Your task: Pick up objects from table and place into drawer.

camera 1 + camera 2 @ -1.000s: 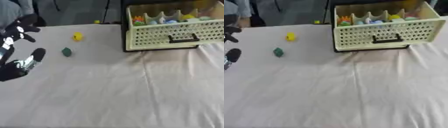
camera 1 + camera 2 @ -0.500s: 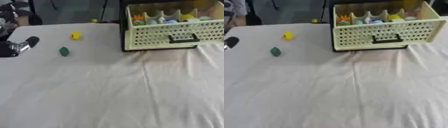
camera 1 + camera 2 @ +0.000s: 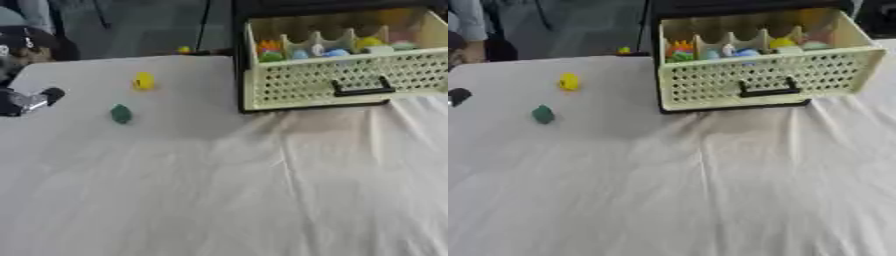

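A small yellow object (image 3: 143, 81) and a small dark green object (image 3: 121, 114) lie apart on the white cloth at the far left. The cream lattice drawer (image 3: 308, 87), with a black handle (image 3: 361, 91), stands open at the far right and holds several coloured objects (image 3: 325, 50). Only a black and silver bit of my left hand (image 3: 31, 99) shows at the left edge, left of the green object and not touching it. It holds nothing that I can see. My right hand is out of sight.
A tiny yellow thing (image 3: 184, 49) sits at the table's far edge. The white cloth (image 3: 227, 190) is creased below the drawer. A dark frame (image 3: 737, 6) rises behind the drawer. People stand beyond the far left corner.
My left hand has drawn back to the left, from beside the green object to the view's edge. The yellow and green objects have stayed where they were.
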